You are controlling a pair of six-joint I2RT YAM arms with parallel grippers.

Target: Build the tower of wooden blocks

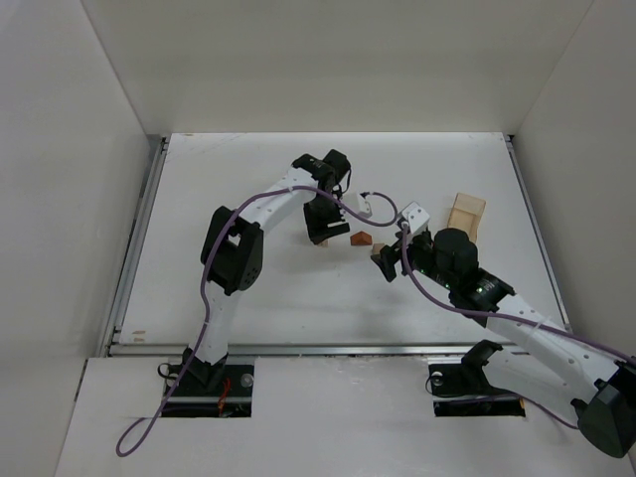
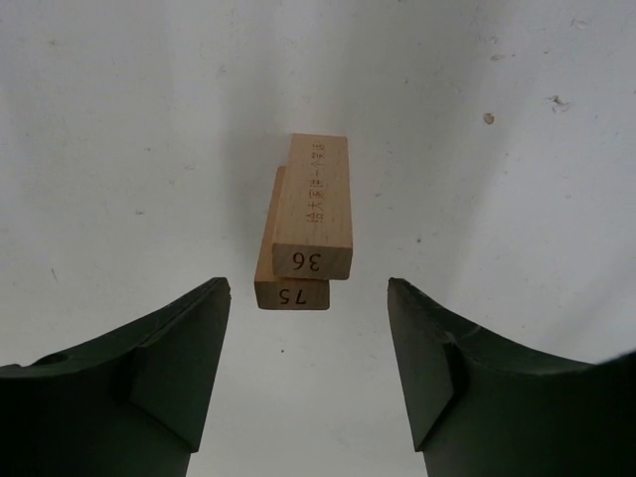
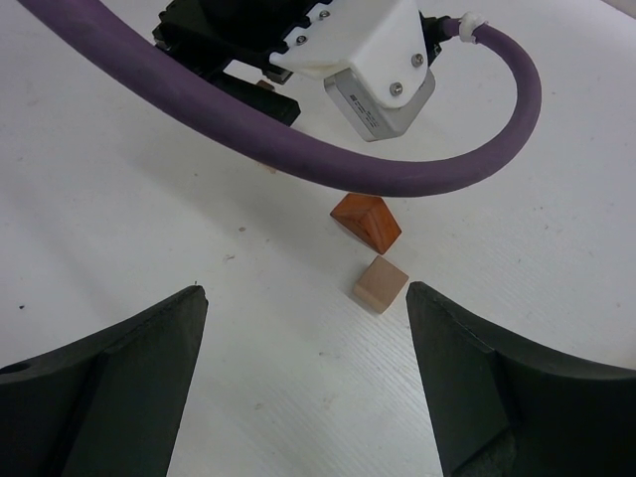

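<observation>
Your left gripper [image 2: 308, 323]: jaws partly open, holding nothing. Two stacked pale blocks [image 2: 310, 224], marked 36 and 75, sit centred just beyond the gap, touching neither finger.

Your right gripper [image 3: 306, 308]: jaws open, empty. The reddish-brown roof piece [image 3: 366, 221] and, just beside it, the pale cube [image 3: 381, 283] lie ahead on the table [image 3: 149, 248], toward the right-hand finger.

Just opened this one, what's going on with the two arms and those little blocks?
Two arms are working on a small wood block tower. The left gripper is open, and just ahead of its fingers the block marked 36 lies on top of the block marked 75. The right gripper is also open, facing a small tan cube with a reddish-brown roof-shaped piece just beyond it. Both lie loose on the table. Neither arm holds anything.
</observation>
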